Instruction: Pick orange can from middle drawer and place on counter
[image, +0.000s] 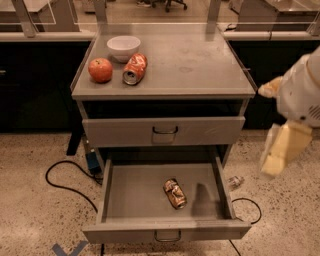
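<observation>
The orange can lies on its side, dented, on the floor of the open middle drawer, right of centre. The drawer is pulled fully out, with its loop handle at the front. The counter is the grey top of the cabinet above. My gripper hangs in the air at the right edge of the view. It is to the right of the cabinet, above and well right of the can, and touches nothing.
On the counter's left side stand a white bowl, a red apple and a brighter red-orange can lying on its side. A closed drawer sits above the open one. Black cables run on the floor.
</observation>
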